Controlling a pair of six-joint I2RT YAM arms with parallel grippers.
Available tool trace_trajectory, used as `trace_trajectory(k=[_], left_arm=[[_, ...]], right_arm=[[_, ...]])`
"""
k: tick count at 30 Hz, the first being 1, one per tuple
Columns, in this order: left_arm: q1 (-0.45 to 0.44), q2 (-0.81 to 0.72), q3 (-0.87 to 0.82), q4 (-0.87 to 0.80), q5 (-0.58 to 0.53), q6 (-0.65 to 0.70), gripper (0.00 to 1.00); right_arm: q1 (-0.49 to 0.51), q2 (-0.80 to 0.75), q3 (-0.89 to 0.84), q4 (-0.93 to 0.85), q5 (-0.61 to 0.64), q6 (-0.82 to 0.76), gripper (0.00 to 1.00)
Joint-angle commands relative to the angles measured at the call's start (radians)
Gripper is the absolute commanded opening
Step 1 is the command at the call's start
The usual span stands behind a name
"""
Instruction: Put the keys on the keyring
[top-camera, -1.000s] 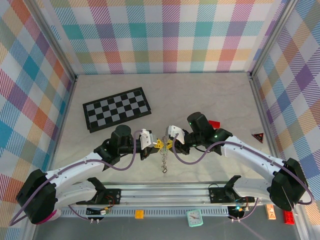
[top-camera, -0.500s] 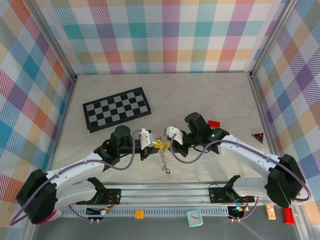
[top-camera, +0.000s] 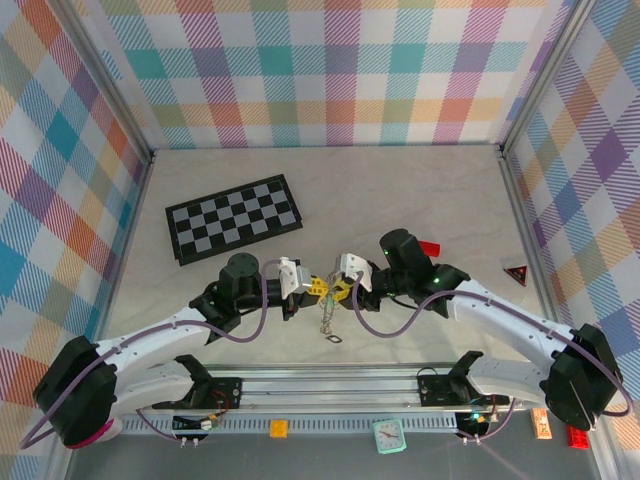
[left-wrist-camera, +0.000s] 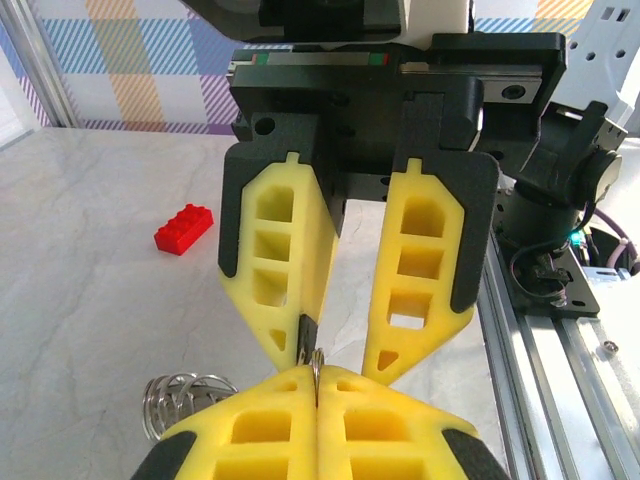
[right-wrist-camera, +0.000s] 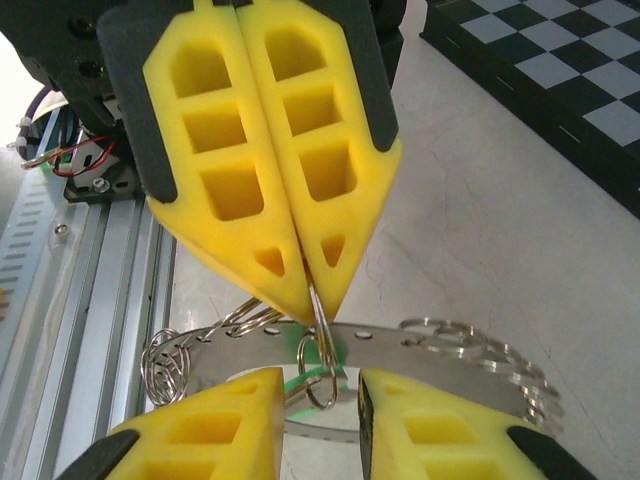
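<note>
Keyring (right-wrist-camera: 440, 348) wire pinched between my left gripper (left-wrist-camera: 316, 376) fingers. My right gripper (right-wrist-camera: 318, 388) faces it at lower centre of frame, fingers apart, straddling that wire.

A pale, marble-veined worktop (top-camera: 400, 190) lies evenly lit inside three walls (top-camera: 330, 70) of pastel plaid pattern, framed by aluminium corner posts (top-camera: 105, 80), with a slotted metal rail (top-camera: 330, 385) running along its near edge.
</note>
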Motion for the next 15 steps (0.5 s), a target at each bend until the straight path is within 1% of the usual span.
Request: trace_trajectory(k=[1, 6, 10, 12, 15], left_arm=[[-0.002, -0.002, -0.001, 0.077, 0.038, -0.012, 0.0], [-0.003, 0.0, -0.002, 0.081, 0.042, -0.013, 0.0], [-0.003, -0.001, -0.004, 0.081, 0.04, -0.013, 0.0], [-0.003, -0.002, -0.004, 0.081, 0.038, -0.013, 0.0], [-0.003, -0.007, -0.002, 0.068, 0.025, -0.011, 0.0]], right_arm=[[-0.005, 0.011, -0.005, 0.056, -0.041, 0.018, 0.26], [-0.005, 0.018, -0.003, 0.072, -0.047, 0.027, 0.21], [-0.005, 0.021, -0.003, 0.083, -0.055, 0.035, 0.18], [-0.005, 0.024, 0.0, 0.084, -0.06, 0.037, 0.14], [-0.005, 0.023, 0.009, 0.069, -0.063, 0.029, 0.04]])
